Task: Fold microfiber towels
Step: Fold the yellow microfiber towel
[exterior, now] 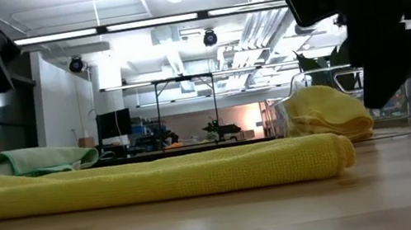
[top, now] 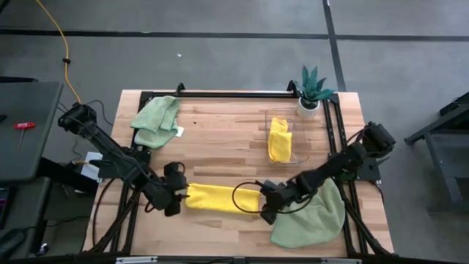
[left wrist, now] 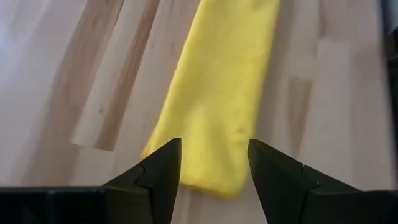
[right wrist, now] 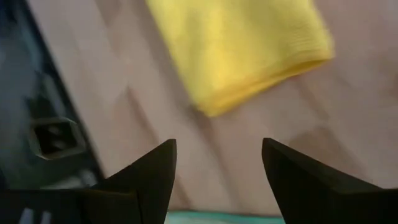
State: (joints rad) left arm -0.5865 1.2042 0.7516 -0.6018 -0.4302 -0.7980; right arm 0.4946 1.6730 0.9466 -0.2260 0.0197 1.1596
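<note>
A bright yellow towel (top: 220, 198), folded into a long narrow strip, lies flat on the table near its front edge; it also shows in the low view (exterior: 158, 180). My left gripper (top: 176, 198) is open over the strip's left end (left wrist: 214, 165), well above it. My right gripper (top: 267, 205) is open just off the strip's right end (right wrist: 242, 50), above the bare wood (right wrist: 217, 168). A pale green towel (top: 156, 121) lies crumpled at the back left. Another green towel (top: 311, 216) lies spread at the front right, under the right arm.
A clear container (top: 289, 139) at the back right holds a folded yellow towel (top: 278, 139). A small potted plant (top: 314, 88) stands at the far right corner. Black frame rails run along the table's far edge (top: 234, 93) and right side.
</note>
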